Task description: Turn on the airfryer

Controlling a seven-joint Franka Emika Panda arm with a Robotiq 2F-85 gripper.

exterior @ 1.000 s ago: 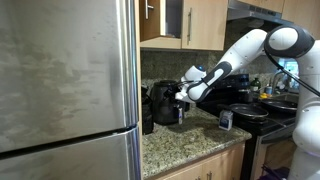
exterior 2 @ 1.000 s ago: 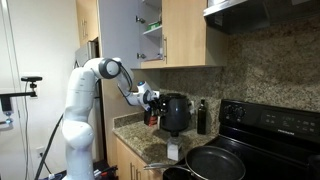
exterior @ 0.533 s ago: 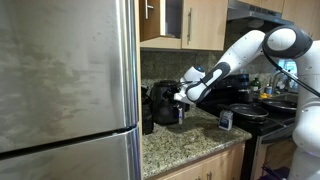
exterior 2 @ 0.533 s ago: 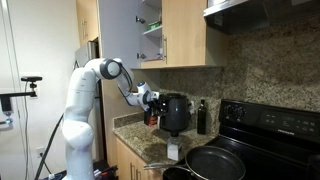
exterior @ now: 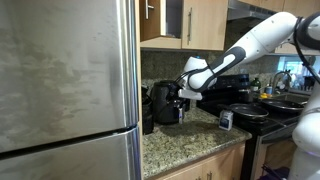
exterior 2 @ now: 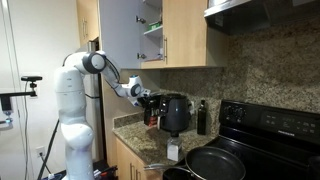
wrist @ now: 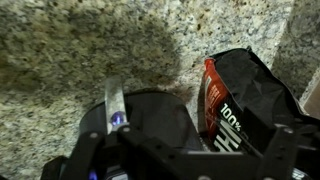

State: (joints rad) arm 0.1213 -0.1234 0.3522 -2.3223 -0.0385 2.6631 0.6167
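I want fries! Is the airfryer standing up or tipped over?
Standing up. In both exterior views the airfryer sits upright on the counter, with the gripper close beside its upper part.

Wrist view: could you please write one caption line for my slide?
Close view of the dark airfryer, a red-and-black bag beside it, speckled granite behind.

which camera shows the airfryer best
An exterior view: the airfryer stands whole against the granite wall, with the gripper just beside it. In an exterior view beside the fridge, the gripper overlaps part of it. The wrist view shows a dark rounded surface up close, hard to identify.
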